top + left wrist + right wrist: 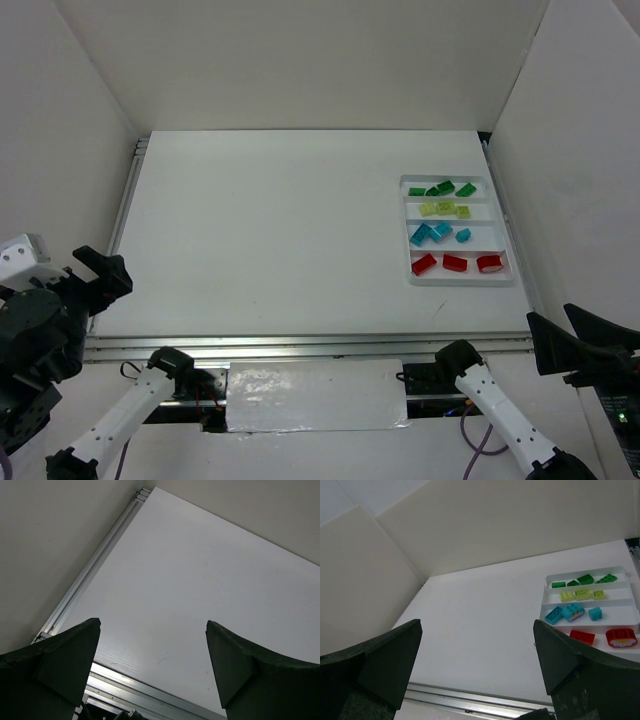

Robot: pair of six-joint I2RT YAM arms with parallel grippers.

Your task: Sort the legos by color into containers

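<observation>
Four containers (484,210) hold color-sorted legos (455,263); left claw (152,624) and right claw (477,623) both gape wide.

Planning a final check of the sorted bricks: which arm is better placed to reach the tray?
Right. The tray lies on the table's right side, in the open right gripper's wrist view; the open left gripper sits at the left edge, its view showing no tray.

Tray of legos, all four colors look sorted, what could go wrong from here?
The tray sits by the table's right edge, on the right gripper's side; a careless swing of that arm might knock it. Only a low ridge separates the green legos from the yellow-green legos, so a jolt could mix them.
</observation>
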